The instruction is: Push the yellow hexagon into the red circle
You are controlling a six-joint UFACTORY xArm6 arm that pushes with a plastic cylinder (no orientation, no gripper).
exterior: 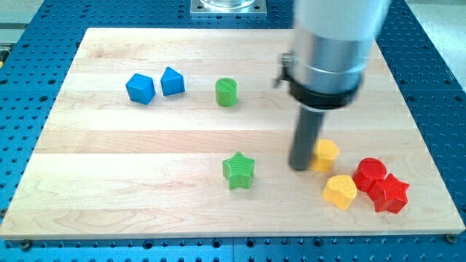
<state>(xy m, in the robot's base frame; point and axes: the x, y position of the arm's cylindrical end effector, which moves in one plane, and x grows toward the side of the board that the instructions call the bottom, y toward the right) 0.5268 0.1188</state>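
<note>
While my tip (301,166) touches the yellow hexagon (325,154), the wooden board (145,145) overlies blue pegboard (437,87)

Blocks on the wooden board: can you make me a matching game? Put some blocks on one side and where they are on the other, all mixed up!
Blocks:
1. green star
2. red star
3. green cylinder
4. yellow hexagon

Places:
A. touching the red circle
B. right beside my tip
C. bottom middle, alone
D. upper middle, right of the two blue blocks

Pairs: 1-C, 2-A, 3-D, 4-B
</note>
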